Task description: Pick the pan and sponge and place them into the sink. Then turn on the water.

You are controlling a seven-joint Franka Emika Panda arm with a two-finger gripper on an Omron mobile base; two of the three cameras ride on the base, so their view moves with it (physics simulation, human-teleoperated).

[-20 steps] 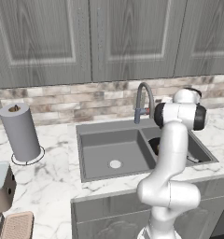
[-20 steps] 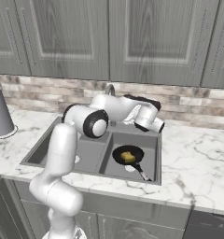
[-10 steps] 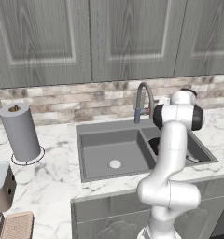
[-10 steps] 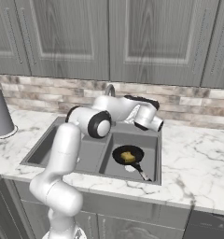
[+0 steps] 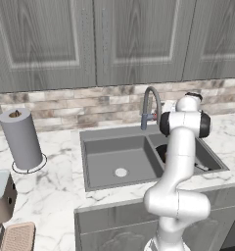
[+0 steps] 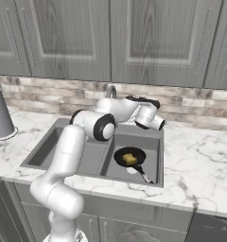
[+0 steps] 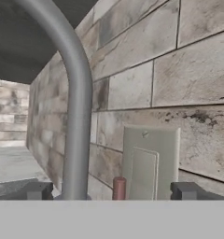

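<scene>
The pan (image 6: 129, 156), a small black frying pan, lies in the right basin of the grey double sink (image 6: 44, 147), its short handle pointing toward 5 o'clock in the right base view. The yellow sponge (image 6: 129, 159) sits inside the pan, resting on its flat bottom. A pale round drain shows in the left basin in the left base view, and another peeks out just past the pan at 6 o'clock.

Behind the divider between the basins, at 12 o'clock from the pan, rises the arched grey faucet (image 5: 151, 106). The white arm reaches over the sink, and the gripper (image 7: 111, 190) is held close to the faucet by the back wall. In the hand view the two dark fingertips (image 7: 35, 190) stand well apart, spread on either side of the faucet's curved pipe and a small reddish lever (image 7: 119, 188) near its base.

A brick-patterned backsplash (image 7: 188, 70) with a grey wall plate (image 7: 149, 163) is straight ahead. A paper towel roll (image 5: 21, 138) stands on the marble counter (image 6: 200, 160) at 9 o'clock from the sink. A pinkish-tan textured pad (image 5: 17, 237) lies at the counter's near left corner.
</scene>
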